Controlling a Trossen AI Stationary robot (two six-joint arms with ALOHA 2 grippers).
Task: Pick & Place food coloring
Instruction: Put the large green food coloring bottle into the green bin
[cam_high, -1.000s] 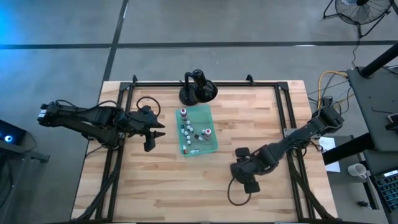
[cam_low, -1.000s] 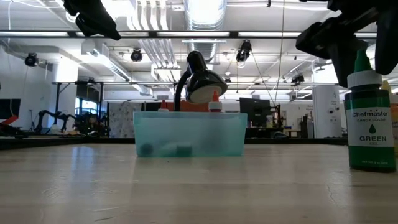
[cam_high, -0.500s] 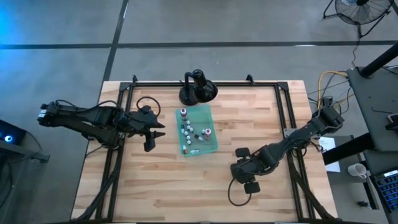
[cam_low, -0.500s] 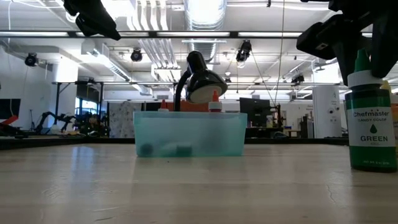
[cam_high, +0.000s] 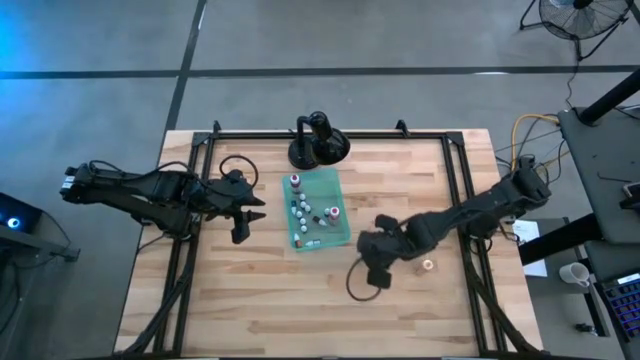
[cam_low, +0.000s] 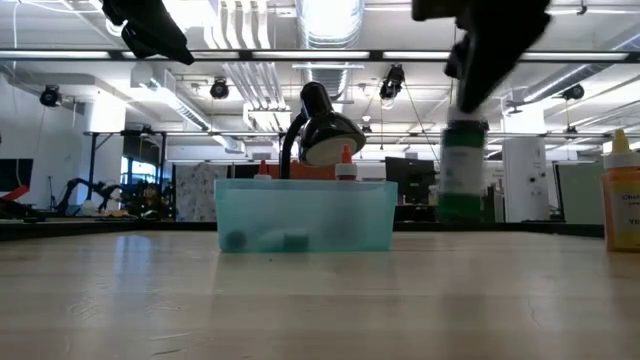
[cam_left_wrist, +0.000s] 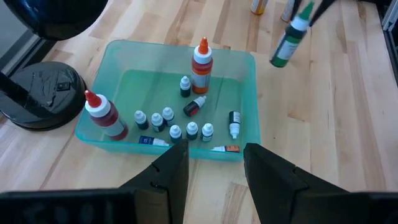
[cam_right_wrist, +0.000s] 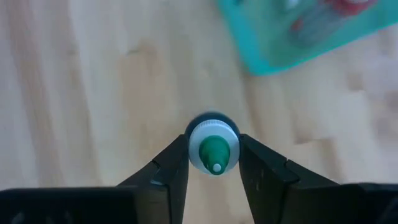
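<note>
A tray (cam_high: 345, 232) sits at the middle of the table (cam_high: 250, 300), small dropper bottles (cam_left_wrist: 174, 121) standing and lying inside it; a stand (cam_high: 318, 142) rests just behind it at the far edge; the left gripper (cam_high: 243, 212) hangs left of the tray; the right gripper (cam_high: 371, 262) holds a bottle (cam_right_wrist: 212, 150) off the table, near the tray's right side; another bottle (cam_high: 427, 265) stands farther right.

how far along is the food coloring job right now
Done: the teal tray already holds about a dozen bottles, small ones plus a red and an orange one. In hand: the right gripper is shut on a green bottle, held above the table beside the tray. The left gripper waits open near the tray. Left: the yellow bottle stands on the table.
</note>
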